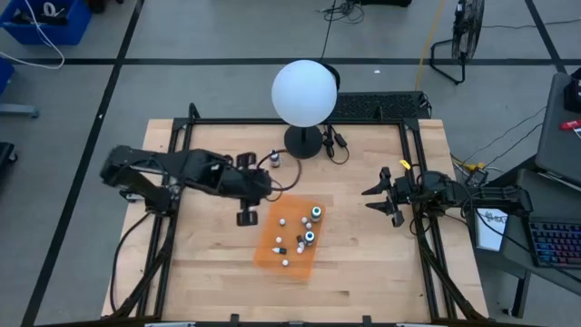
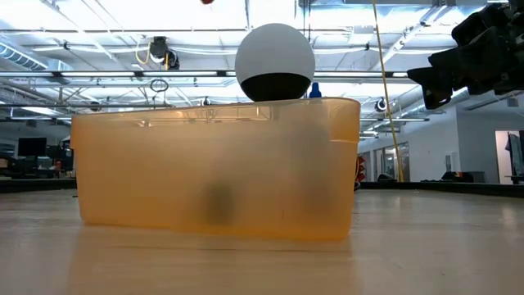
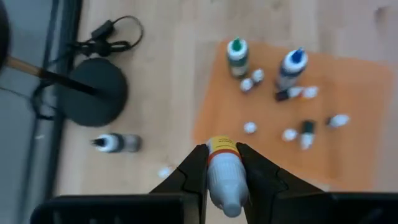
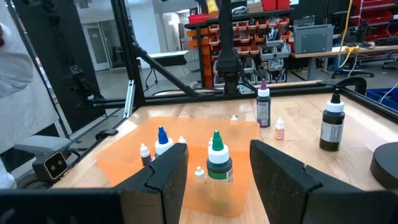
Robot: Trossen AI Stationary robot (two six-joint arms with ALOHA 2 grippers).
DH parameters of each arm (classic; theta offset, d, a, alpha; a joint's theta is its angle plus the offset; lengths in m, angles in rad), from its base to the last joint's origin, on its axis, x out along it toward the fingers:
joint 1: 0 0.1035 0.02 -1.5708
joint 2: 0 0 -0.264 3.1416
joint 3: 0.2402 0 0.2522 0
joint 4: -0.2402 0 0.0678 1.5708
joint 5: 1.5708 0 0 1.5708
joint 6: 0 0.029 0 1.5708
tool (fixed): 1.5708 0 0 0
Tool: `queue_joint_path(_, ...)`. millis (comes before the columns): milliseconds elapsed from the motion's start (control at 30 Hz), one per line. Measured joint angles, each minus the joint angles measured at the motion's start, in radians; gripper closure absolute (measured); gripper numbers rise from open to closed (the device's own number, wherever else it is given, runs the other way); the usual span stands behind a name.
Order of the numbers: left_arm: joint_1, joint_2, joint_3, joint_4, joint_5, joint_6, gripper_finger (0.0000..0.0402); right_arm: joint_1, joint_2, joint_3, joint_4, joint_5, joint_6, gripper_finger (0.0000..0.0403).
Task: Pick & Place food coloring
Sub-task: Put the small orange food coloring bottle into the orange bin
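Two arms over table in high view: left gripper point(image 1: 257, 188) reaches to orange sheet point(image 1: 292, 257) edge; right gripper point(image 1: 381, 196) waits aside, fingers apart. Left wrist view: fingers clamp small white bottle point(image 3: 225, 175); other bottles point(image 3: 237, 56) on sheet.

Sheet point(image 1: 289, 243) at table point(image 1: 381, 272) centre, small bottles point(image 1: 310, 225) scattered on it. Globe lamp point(image 1: 304, 94) behind sheet, at far edge. One bottle point(image 1: 274, 160) standing off the sheet, just left of lamp base point(image 1: 303, 142). Another bottle point(image 3: 224, 174) raised above sheet's left edge.
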Motion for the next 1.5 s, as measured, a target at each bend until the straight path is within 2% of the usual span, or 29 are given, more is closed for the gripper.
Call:
queue_joint_path(233, 0.047, 0.277, 0.361, -0.196, -0.013, 0.143, 0.0337, 0.0, 0.002, 0.0, 0.0, 0.0, 0.0, 0.0238)
queue_joint_path(333, 0.068, 0.374, 0.434, -0.238, 0.006, 0.184, 0.0337, 0.0, 0.002, 0.0, 0.0, 0.0, 0.0, 0.0238)
queue_joint_path(400, 0.078, 0.418, 0.437, -0.264, 0.011, 0.192, 0.0337, 0.0, 0.002, 0.0, 0.0, 0.0, 0.0, 0.0238)
queue_joint_path(533, 0.088, 0.472, 0.374, -0.279, 0.01, 0.196, 0.0337, 0.0, 0.002, 0.0, 0.0, 0.0, 0.0, 0.0239)
queue_joint_path(700, 0.095, 0.478, 0.214, -0.086, 0.085, 0.26, 0.0333, 0.0, 0.002, 0.0, 0.0, 0.0, 0.0, 0.0239)
queue_joint_path(933, 0.142, 0.478, 0.046, 0.048, 0.151, 0.273, 0.0338, 0.0, 0.002, 0.0, 0.0, 0.0, 0.0, 0.0237)
queue_joint_path(1167, 0.167, 0.477, -0.074, 0.212, 0.241, 0.271, 0.0338, 0.0, 0.002, 0.0, 0.0, 0.0, 0.0, 0.0238)
queue_joint_path(1367, 0.167, 0.477, -0.159, 0.291, 0.25, 0.261, 0.0338, 0.0, 0.002, 0.0, 0.0, 0.0, 0.0, 0.024)
queue_joint_path(1500, 0.167, 0.477, -0.196, 0.337, 0.301, 0.235, 0.0338, 0.0, 0.002, 0.0, 0.0, 0.0, 0.0, 0.0237)
